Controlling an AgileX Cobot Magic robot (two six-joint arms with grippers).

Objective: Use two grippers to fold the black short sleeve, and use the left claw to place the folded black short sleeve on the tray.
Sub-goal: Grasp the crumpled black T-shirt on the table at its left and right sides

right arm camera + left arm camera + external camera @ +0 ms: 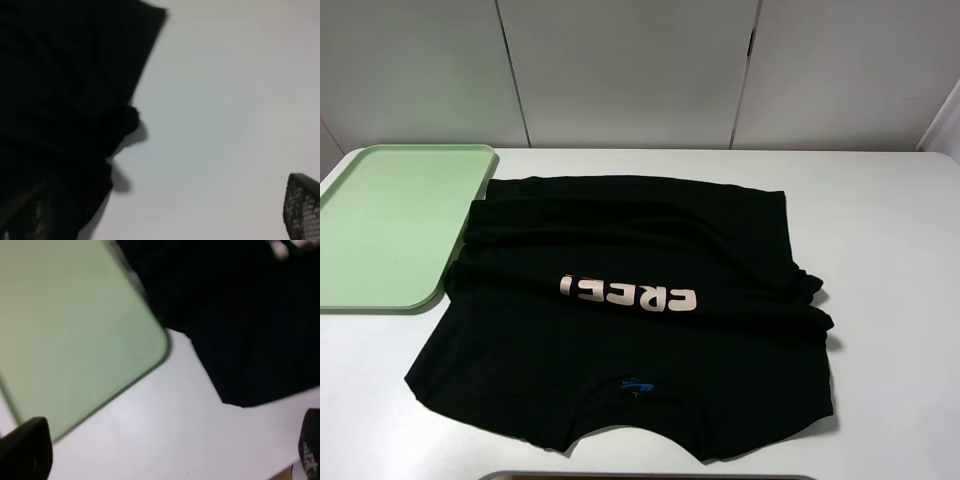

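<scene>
Black short sleeve point(620, 250): limp, light, spread out, wrinkled; pinch near corners. Left gripper point(167, 455), right gripper point(165, 215): jaws apart, empty.

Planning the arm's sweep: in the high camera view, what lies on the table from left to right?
Green tray → black short sleeve, its edge just overlapping the tray's corner → bare white table.
</scene>
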